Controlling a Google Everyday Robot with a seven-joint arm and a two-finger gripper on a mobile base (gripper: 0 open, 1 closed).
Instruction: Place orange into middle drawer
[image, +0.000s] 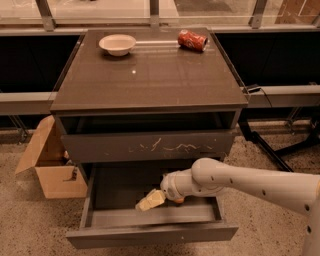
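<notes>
Inside the middle drawer (150, 234), the pincer (150, 201). Just right of it, seemingly, the orange (179, 200). Grip: open.

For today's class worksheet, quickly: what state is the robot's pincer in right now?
Pincer: inside the pulled-out drawer; open.

The middle drawer (150, 234), wide, shallow and dark grey with a plain front, stands pulled open around the gripper (149, 202), which hangs inside it over the smooth floor, and only a small patch of the orange (179, 200) shows, just behind the gripper's base.
</notes>
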